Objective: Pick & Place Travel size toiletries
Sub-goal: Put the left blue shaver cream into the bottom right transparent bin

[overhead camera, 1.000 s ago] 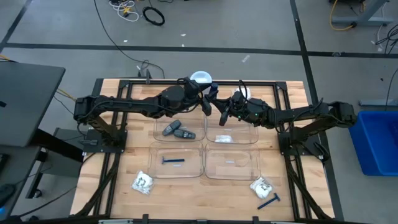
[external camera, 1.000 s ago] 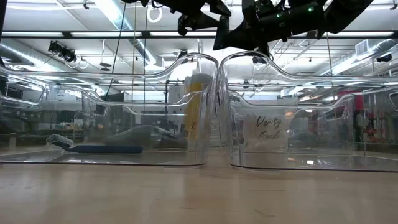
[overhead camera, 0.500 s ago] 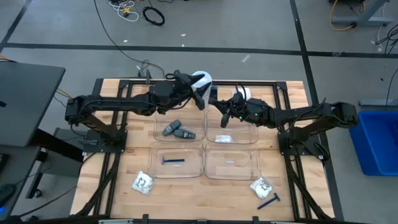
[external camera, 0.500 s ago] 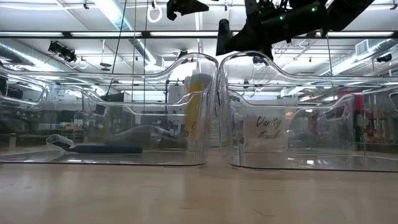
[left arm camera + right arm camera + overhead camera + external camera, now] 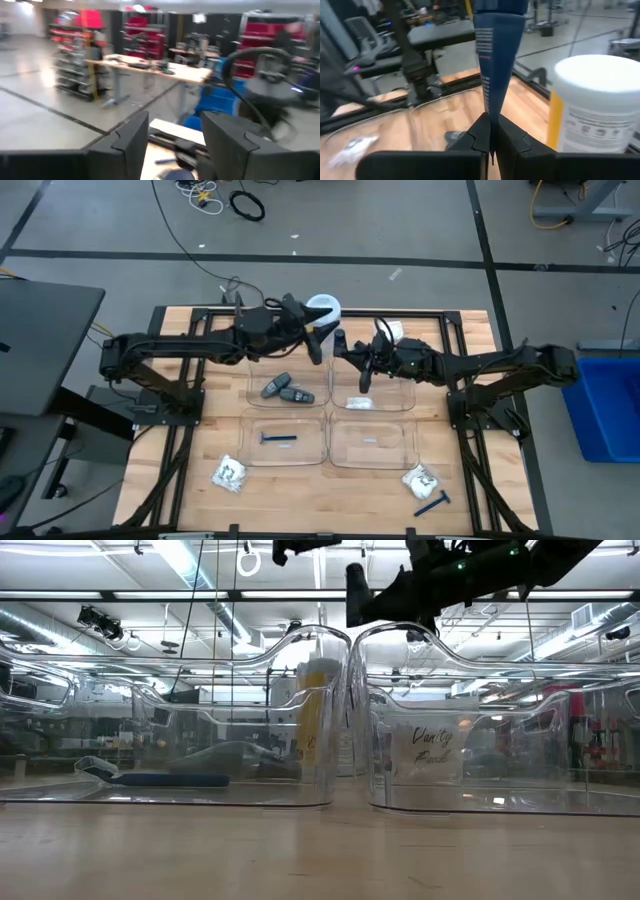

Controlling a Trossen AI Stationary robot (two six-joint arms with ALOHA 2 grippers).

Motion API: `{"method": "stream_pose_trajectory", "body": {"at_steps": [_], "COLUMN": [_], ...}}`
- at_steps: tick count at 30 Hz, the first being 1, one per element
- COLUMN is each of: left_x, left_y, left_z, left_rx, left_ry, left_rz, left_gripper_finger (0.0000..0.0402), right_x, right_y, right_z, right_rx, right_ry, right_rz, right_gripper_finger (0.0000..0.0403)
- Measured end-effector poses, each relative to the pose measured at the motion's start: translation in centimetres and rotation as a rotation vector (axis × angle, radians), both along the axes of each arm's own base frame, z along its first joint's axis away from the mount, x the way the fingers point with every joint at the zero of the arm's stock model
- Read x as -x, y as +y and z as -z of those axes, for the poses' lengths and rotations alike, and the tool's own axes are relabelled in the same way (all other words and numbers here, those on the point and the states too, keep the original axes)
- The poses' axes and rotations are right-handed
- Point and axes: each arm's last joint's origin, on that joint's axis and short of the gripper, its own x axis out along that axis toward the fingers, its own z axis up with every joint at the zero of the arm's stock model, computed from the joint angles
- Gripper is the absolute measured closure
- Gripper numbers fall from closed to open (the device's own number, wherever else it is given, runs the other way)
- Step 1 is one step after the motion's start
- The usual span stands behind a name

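**Right gripper holding a blue tube above the far trays**

Above the far right tray (image 5: 372, 385), the right gripper (image 5: 362, 367) is pinching a dark blue flat tube (image 5: 497, 55) by its thin end, the fingers (image 5: 515, 140) pressed together on it. The tube is hanging in the air, near the yellow canister (image 5: 592, 105) with the white lid. The left gripper (image 5: 316, 345) is hovering over the far left tray (image 5: 286, 385), its fingers (image 5: 235, 145) standing apart with nothing between them. In that tray two grey sticks (image 5: 285, 390) are lying. A blue razor (image 5: 278, 438) is lying in the near left tray. On the table (image 5: 190, 470), white packets (image 5: 230, 473) and another razor (image 5: 432, 503) are waiting.
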Motion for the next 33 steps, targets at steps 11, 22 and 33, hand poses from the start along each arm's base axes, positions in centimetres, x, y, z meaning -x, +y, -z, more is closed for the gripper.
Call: {"method": "stream_pose_trajectory", "body": {"at_steps": [11,22,33], "left_x": [1.3,1.1,1.1], "left_y": [-0.3,-0.5,-0.5], "left_z": [-1.2,-0.2,-0.1], "left_rx": [-0.021,0.005,0.003], "left_ry": [-0.015,0.086,0.091], "left_rz": [0.053,0.126,0.143], "left_gripper_finger": [0.0286,0.0353,0.0393], "right_x": [0.9,1.3,1.7], "right_y": [0.1,0.4,0.6], "right_z": [-0.2,1.3,2.1], "right_rx": [0.011,-0.027,-0.062], "right_ry": [0.060,0.218,0.307], "right_rz": [-0.024,-0.085,-0.150], "right_gripper_finger": [0.0383,0.0383,0.0383]}}
